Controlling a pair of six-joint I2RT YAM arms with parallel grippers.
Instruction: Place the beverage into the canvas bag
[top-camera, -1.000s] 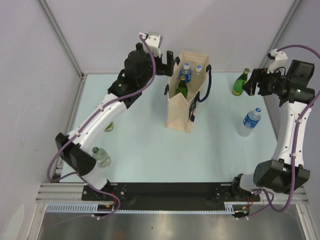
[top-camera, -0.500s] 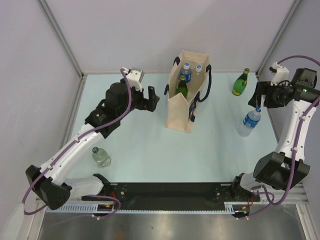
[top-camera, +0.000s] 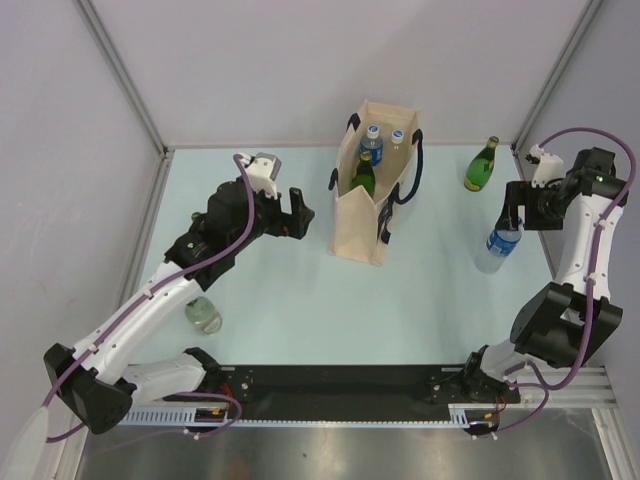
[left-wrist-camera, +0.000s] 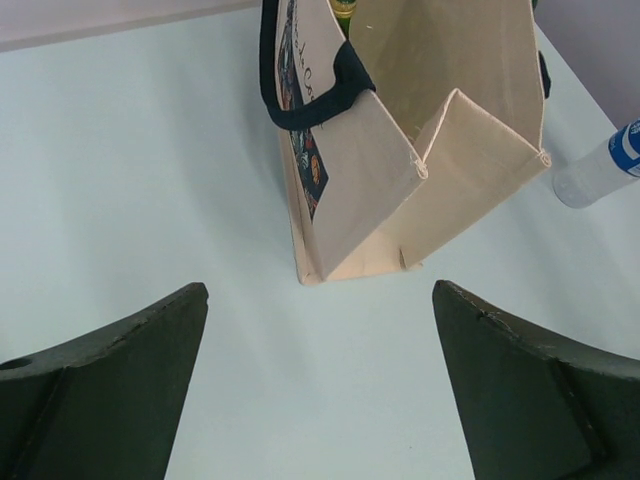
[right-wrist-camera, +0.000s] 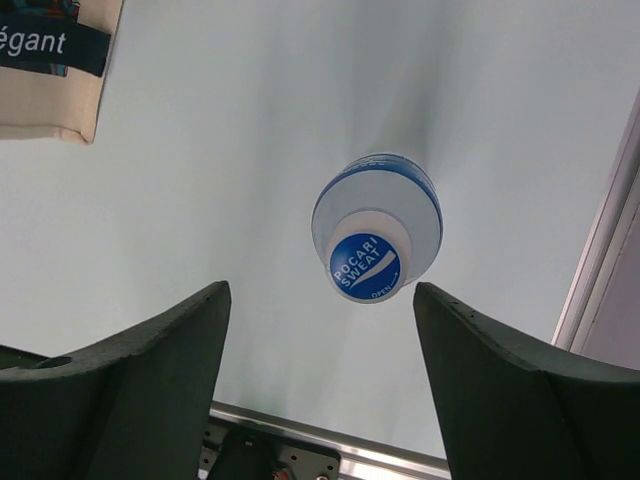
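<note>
Top external view: a pale blue table (top-camera: 290, 300) with walls on three sides; both arm bases sit at its near edge.
Left arm (top-camera: 160, 290): stretched diagonally over the left half of the table, wrist pointing toward the bag.
Right arm (top-camera: 580, 250): raised along the right edge, wrist bent inward over a bottle.
Canvas bag (top-camera: 362, 225): upright at the far middle of the table, mouth open, with dark navy handles hanging on its sides.
Left gripper (left-wrist-camera: 320, 290): jaws spread wide with nothing between them, to the left of the bag and apart from it; its wrist camera looks at the bag's side and folded end.
Right gripper (right-wrist-camera: 320, 290): jaws apart and above the Pocari Sweat bottle; the cap shows between the two fingers, and neither touches it.
Green bottle in bag (top-camera: 364, 178): standing inside, at the nearer end.
Green bottle on table (top-camera: 481, 164): upright at the far right, well apart from the bag.
Pocari Sweat bottle (right-wrist-camera: 372, 250): upright on the table at the right, outside the bag.
Clear bottle (top-camera: 204, 314): on the table at the left, partly hidden by the left arm.
Blue-capped bottles in bag (top-camera: 373, 131): two, side by side at the far end.
</note>
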